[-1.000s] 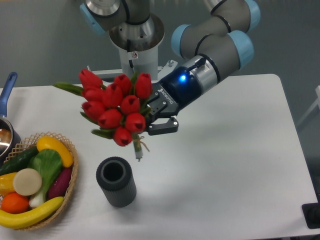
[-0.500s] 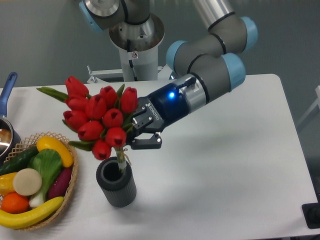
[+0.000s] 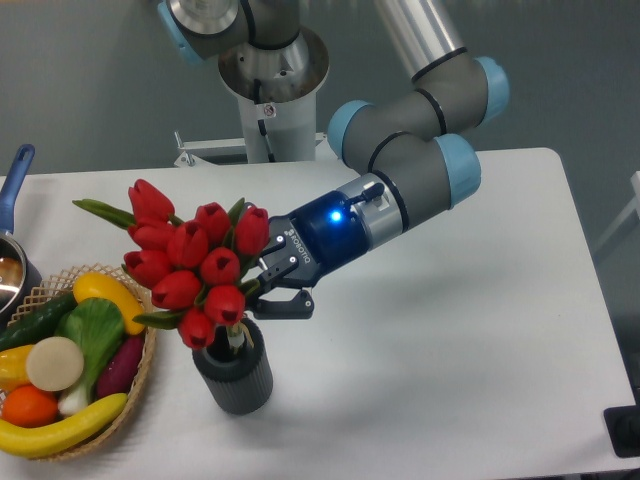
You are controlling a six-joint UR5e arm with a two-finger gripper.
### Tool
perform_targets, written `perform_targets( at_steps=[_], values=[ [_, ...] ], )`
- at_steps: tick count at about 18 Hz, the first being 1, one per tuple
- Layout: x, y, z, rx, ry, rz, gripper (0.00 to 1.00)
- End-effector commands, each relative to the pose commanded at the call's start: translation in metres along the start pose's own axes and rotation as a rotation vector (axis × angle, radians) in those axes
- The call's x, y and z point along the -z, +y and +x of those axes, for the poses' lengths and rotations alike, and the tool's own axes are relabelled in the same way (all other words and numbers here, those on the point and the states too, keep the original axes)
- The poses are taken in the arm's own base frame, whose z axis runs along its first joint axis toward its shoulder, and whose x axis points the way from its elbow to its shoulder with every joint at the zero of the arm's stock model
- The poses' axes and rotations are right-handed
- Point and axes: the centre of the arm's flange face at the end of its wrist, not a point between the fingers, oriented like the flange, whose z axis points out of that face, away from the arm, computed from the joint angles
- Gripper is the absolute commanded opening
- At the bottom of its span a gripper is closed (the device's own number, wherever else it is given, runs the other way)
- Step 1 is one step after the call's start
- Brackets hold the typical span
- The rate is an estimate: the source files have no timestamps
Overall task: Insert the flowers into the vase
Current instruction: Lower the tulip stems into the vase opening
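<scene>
The flowers [image 3: 192, 261] are a bunch of red tulip buds with green leaves, tilted to the left. Their stems reach down into the mouth of the dark grey ribbed vase [image 3: 234, 375], which stands upright on the white table. My gripper [image 3: 268, 290] is shut on the stems just below the buds, right above the vase's rim on its right side. The buds hide part of the vase's mouth, but the stem ends show in it.
A wicker basket [image 3: 140, 380] of fruit and vegetables sits left of the vase at the table's front left. A pan with a blue handle [image 3: 14, 180] is at the left edge. The robot base [image 3: 268, 100] stands behind.
My gripper has carried the flowers left and down from above the table to the vase. The stems have gone from hanging free into the vase's mouth.
</scene>
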Motion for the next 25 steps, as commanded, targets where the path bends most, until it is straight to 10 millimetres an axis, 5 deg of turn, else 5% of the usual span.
perform_targets(
  at_steps=[22,25],
  values=[
    [-0.004,0.118,-0.001,0.051,0.000,-0.019,0.33],
    [-0.004,0.123,-0.001,0.040,-0.001,-0.024,0.33]
  ],
)
